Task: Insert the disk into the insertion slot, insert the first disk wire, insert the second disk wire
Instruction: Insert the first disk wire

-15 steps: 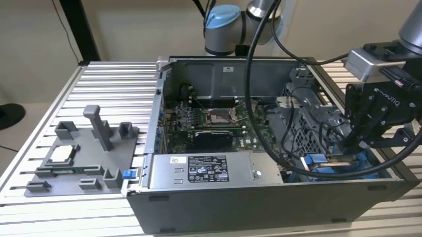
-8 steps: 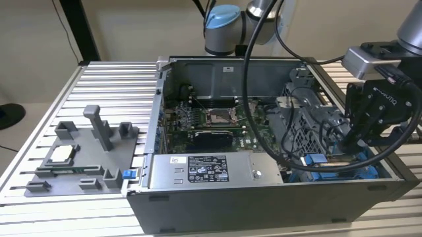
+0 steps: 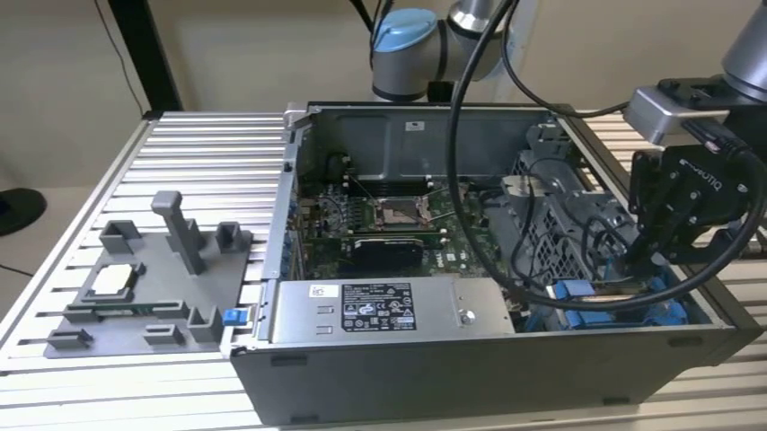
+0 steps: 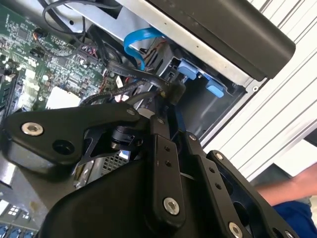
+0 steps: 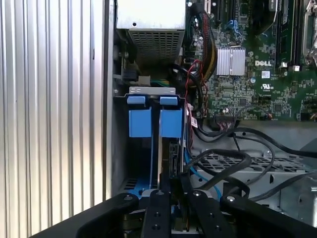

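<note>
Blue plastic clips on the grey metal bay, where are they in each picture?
Exterior view: blue plastic clips by the black pincer.
First wrist view: clips between pincer and grey power-supply box.
Second wrist view: clips beside the dark case wall.
Shared landmark: green circuit board.

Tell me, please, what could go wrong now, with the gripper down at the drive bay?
Black cables loop right beside the gripper; a move might snag them.
The insertion slot lies close to the case wall, so a sideways drift could scrape metal.
The long cable hangs over the motherboard and may drag there.
</note>
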You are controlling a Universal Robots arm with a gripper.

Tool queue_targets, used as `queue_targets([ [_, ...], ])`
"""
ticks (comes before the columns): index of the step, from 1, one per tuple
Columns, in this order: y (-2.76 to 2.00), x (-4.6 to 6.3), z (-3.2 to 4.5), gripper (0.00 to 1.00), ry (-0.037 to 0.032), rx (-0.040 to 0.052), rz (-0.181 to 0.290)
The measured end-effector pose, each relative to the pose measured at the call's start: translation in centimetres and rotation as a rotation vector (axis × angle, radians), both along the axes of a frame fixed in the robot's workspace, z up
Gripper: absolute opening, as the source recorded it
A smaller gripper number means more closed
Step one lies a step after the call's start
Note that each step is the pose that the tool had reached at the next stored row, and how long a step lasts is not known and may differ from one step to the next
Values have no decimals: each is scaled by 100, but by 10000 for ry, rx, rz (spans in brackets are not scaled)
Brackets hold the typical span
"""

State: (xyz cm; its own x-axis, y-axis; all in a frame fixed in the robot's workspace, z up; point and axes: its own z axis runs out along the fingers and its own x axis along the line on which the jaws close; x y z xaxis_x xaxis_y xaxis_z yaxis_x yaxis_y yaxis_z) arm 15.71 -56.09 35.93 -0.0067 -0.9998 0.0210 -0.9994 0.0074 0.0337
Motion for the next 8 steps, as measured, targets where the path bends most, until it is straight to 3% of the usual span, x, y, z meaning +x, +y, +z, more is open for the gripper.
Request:
queue_targets([
  [8, 14, 9, -60, 0, 0, 0, -4],
])
